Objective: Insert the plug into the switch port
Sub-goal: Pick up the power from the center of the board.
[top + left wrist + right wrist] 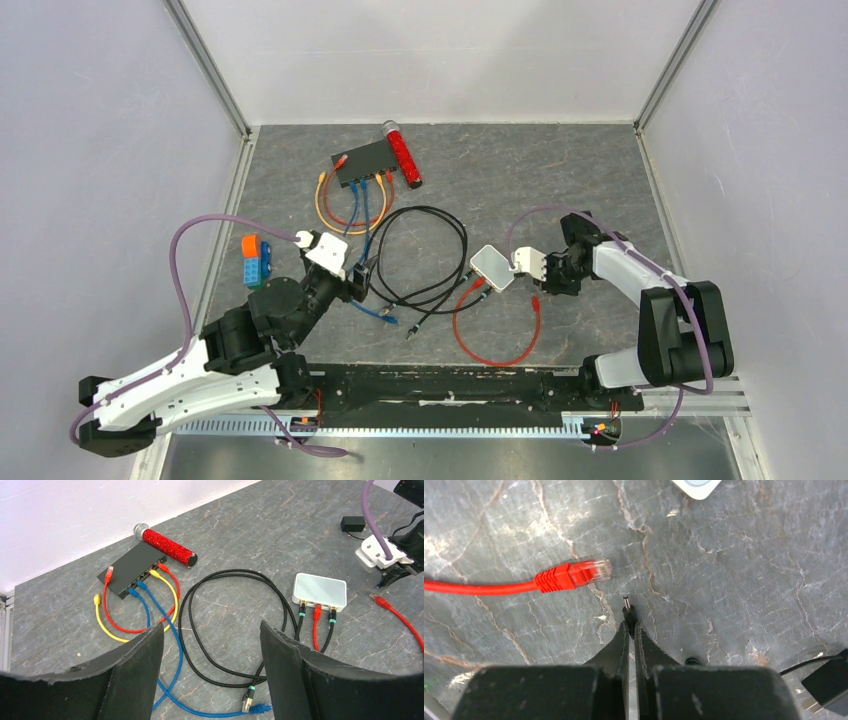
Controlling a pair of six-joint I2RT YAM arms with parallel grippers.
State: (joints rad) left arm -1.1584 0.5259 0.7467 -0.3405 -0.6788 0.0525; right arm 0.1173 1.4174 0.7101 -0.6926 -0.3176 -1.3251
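Switch [362,163] sits at the back: tube [403,155] just beside its right end, blocks [254,262] front-left of it, box [493,267] and plug [626,605] well front-right.

Surface [580,180]: dark grey slab with a stone look, crossed by pale veins and fine cracks; matt, and it fills the base of the enclosure behind the black front track.
Back wall [440,50]: plain white panel that meets the surface in a straight line.
Left wall [90,150]: plain, pale grey with a lilac tint.
Right wall [770,120]: same pale tint, plain.
Corner posts [210,65]: silver metal bars rising from both rear corners, slanting outward in the top view.
Near edge: silver ridged rail [400,427] running along the front.
Light: soft and even, with only faint shadows on the surface.
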